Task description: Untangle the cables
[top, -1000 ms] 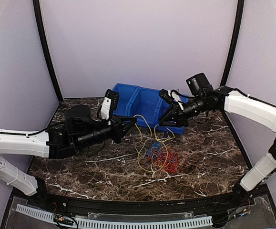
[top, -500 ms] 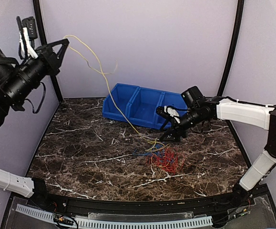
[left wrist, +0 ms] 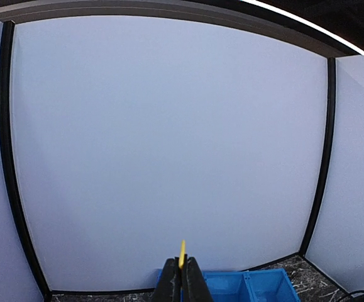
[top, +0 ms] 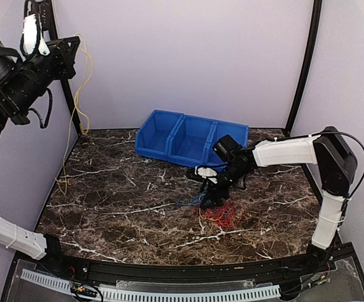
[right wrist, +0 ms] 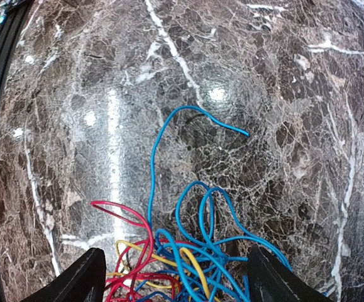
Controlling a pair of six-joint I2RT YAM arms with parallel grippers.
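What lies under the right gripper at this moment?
Under the open right gripper, a tangle of thin red, blue and yellow wires lies on the dark marble table. Its near part is hidden beyond the wrist view's lower edge.

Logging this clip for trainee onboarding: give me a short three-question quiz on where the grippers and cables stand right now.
1. True or false: the left gripper is shut on a yellow cable.
2. The right gripper is: A) open over the cable tangle; B) shut on a red cable; C) inside a bin.
3. Fill in: the blue bin has ___ compartments.
Key: 1 true; 2 A; 3 three.
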